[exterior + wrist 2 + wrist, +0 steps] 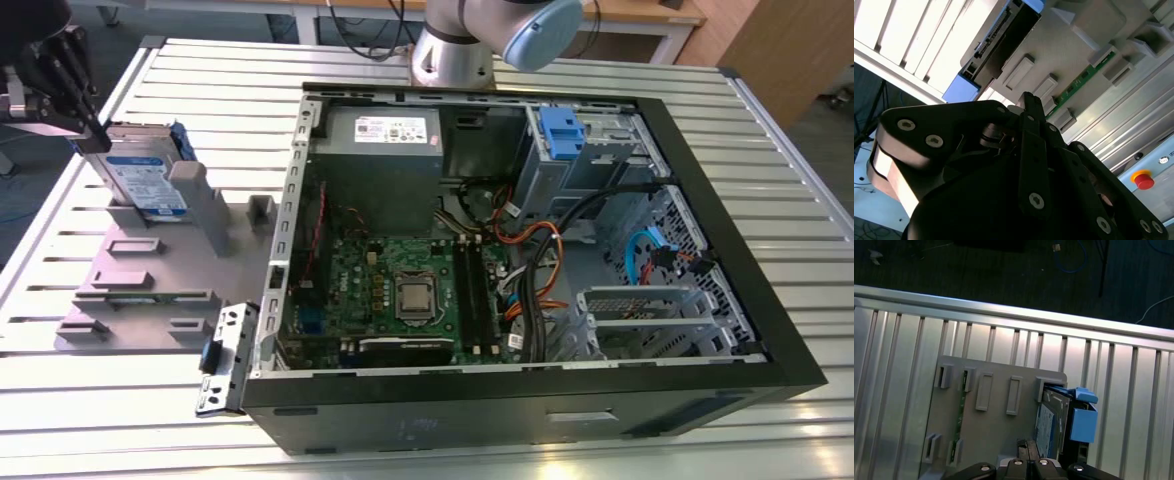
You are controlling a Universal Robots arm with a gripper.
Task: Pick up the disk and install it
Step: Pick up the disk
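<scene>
spreading under everything is the slatted metal table (pixel 134 420), and the open computer case (pixel 534 385) is lying on it with its boards and cables facing up. sitting just beside the case, toward the exterior view's left, is a grey fixture plate (pixel 200 270). the disk (pixel 134 150) is standing on edge in a slot of that plate, its blue carrier frame (pixel 1083 422) running along one side. the gripper (pixel 87 135) is hanging close at the disk's upper edge; the jaws are standing shut with nothing between them; i cannot tell whether anything is touching.

i am judging the disk to be stiff, fairly heavy for its size, smooth on its metal faces and sensitive to knocks. pinching across the two flat faces near the top, clear of the connector end, is looking like the safest hold.

a white-and-blue label (pixel 144 190) is covering one face, and a white sticker (pixel 394 128) is sitting on the power supply (pixel 374 165); the print on both is coming out too small to read.
</scene>
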